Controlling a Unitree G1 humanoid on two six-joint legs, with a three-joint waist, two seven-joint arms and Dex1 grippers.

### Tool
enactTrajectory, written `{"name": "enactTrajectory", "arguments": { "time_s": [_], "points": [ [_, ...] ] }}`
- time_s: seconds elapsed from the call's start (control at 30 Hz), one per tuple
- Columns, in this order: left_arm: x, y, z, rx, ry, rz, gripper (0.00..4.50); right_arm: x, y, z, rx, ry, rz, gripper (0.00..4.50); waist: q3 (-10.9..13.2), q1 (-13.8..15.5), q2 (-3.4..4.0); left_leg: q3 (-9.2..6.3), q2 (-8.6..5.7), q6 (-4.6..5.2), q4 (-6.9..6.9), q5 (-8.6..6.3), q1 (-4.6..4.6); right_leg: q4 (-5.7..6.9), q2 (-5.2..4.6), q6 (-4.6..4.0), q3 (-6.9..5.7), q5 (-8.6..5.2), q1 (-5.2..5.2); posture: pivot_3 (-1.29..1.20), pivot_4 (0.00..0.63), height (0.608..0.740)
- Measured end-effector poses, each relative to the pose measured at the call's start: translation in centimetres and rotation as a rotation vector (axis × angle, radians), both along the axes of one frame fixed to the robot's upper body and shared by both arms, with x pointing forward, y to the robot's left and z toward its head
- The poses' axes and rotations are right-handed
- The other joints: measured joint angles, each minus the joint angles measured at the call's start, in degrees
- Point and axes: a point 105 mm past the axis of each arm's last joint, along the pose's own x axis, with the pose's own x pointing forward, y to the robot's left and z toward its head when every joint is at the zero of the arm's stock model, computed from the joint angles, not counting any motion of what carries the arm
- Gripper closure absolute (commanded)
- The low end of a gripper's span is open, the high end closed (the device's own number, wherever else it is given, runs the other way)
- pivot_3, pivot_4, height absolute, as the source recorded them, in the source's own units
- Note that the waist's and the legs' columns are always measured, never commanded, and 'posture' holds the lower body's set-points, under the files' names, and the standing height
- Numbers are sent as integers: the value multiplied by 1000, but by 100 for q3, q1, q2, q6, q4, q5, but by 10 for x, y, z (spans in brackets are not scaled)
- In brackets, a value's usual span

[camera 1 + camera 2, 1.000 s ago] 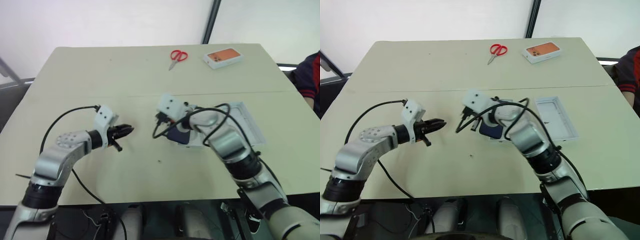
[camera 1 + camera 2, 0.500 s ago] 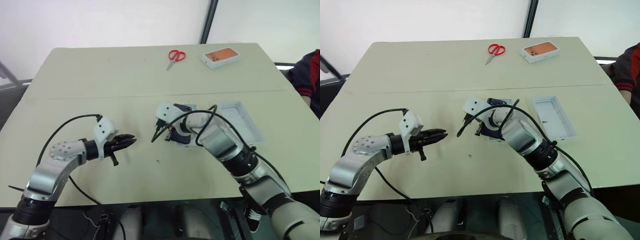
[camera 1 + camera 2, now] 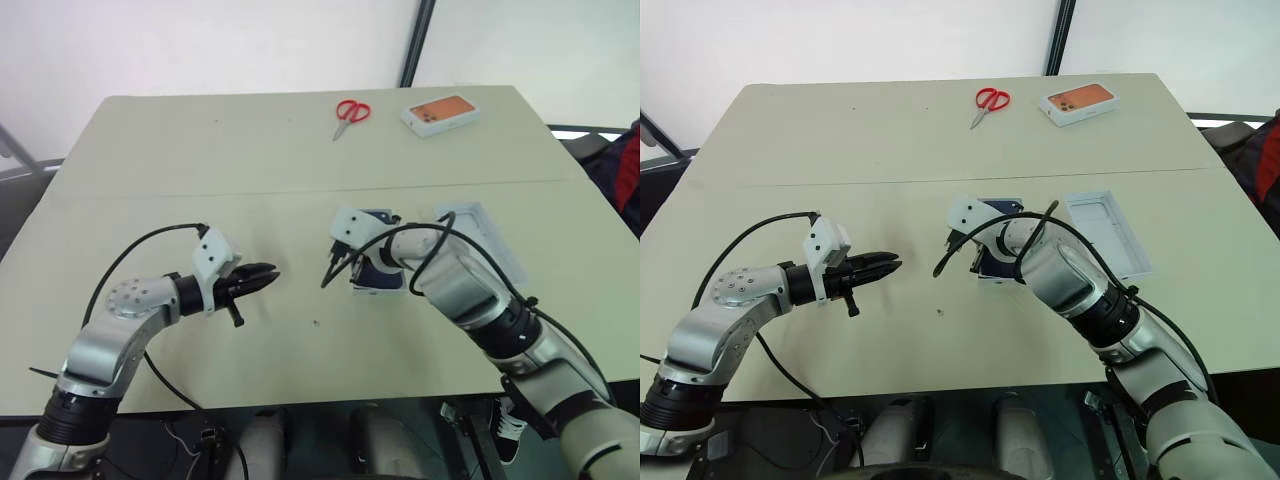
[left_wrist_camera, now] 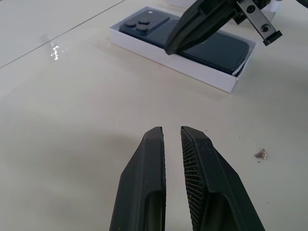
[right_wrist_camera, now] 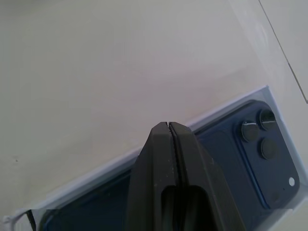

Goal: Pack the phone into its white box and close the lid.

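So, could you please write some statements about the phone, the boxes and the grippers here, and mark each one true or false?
1. The phone lies inside the white box. True.
2. The phone lies with its screen up. False: its back is up, and the camera cluster shows.
3. The right gripper is shut and holds nothing. True.
4. The lid is already on the white box. False: it lies on the table beside the box, open side up.
5. The scissors lie between the two grippers. False: they lie at the far side of the table, near the orange-topped box.
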Motion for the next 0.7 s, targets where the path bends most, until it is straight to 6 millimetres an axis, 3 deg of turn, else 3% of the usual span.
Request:
{"name": "enactTrajectory", "arguments": {
  "time_s": [0.27, 0.3, 0.4, 0.57, 0.7],
  "points": [
    [5, -5, -2, -8, 20, 23, 3846, -8, -3, 16, 82, -33, 60, 4500, 0, 39, 0, -2, -2, 1, 6, 0, 0, -1, -2, 1, -3, 0, 7, 0, 150, 740],
    [10, -6, -3, -11, 34, 50, 3846, -6, -11, 22, 90, -49, 42, 4500, 0, 56, -1, -6, -5, 3, 9, -1, 0, -1, -3, 1, -8, 0, 11, 0, 150, 740],
    [25, -10, -7, 7, 67, 111, 4481, -2, -35, 32, 97, -75, -15, 4500, 0, 52, -1, -6, -9, 8, 13, -4, 2, -1, -4, 3, -9, -1, 18, 0, 150, 740],
    [39, -46, -7, 28, 86, 54, 4481, 1, -90, 32, 36, -74, -141, 4500, 2, 38, -4, -1, -9, 9, 14, -3, 1, -1, -2, 4, -7, -1, 16, 0, 150, 740],
    [54, -72, -6, 85, 104, 15, 4481, 3, -109, 23, -55, -81, -167, 4500, 1, -6, -3, 6, -12, 9, 15, -3, 7, 4, 9, 4, -3, -1, 14, 0, 150, 740]
  ]
}}
